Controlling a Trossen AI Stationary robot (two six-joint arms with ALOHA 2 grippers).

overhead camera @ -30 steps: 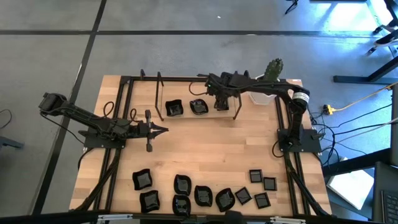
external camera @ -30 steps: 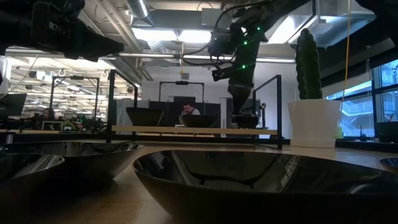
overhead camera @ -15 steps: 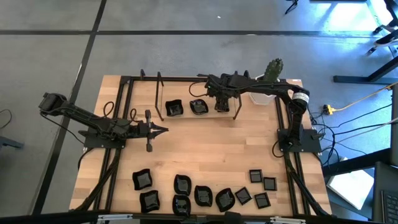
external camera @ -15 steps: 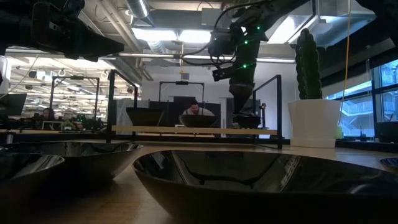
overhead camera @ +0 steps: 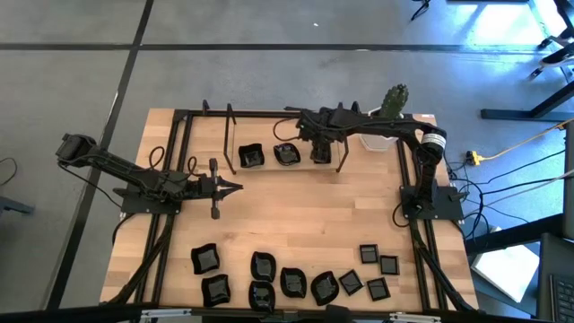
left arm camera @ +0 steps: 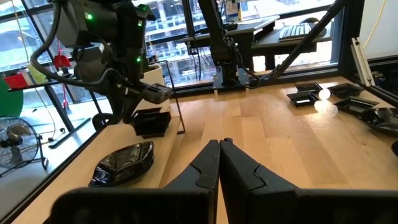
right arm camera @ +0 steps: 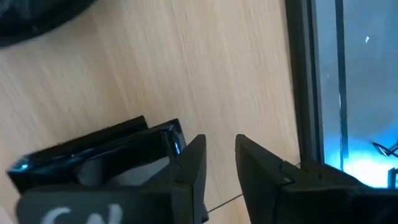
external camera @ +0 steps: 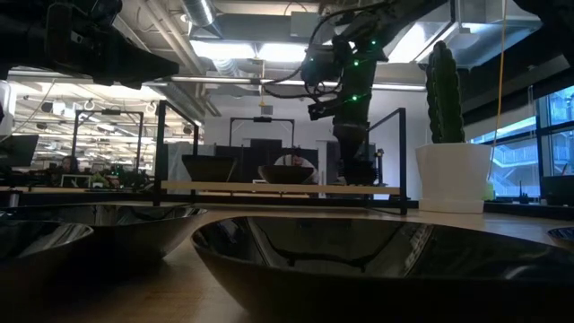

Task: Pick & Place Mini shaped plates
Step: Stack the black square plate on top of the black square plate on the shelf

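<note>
Three mini shaped plates lie in a row at the far side: one [overhead camera: 252, 156], a second [overhead camera: 287, 154] and a small square one [right arm camera: 93, 155]. My right gripper [right arm camera: 219, 140] hangs slanting down over the square plate with its fingers apart; bare wood shows between them. The plate lies flat on the raised wooden shelf beside one finger [right arm camera: 189, 165]. Several more black plates [overhead camera: 296, 280] lie along the near edge. My left gripper [overhead camera: 235, 187] waits shut and level above the table's left middle, holding nothing. My right gripper stands with the outer side of one finger right at the square plate's corner [right arm camera: 176, 138]. Whether it touches the plate, I cannot tell. Nothing lies between the two fingers.
A white pot with a green cactus [overhead camera: 392, 100] stands at the far right, close to my right arm. Black frame rails [overhead camera: 179, 135] and upright posts [overhead camera: 230, 135] border the far side. Bare wood [overhead camera: 305, 215] spreads across the middle. Large dark plates [external camera: 359, 260] fill the low view's foreground.
</note>
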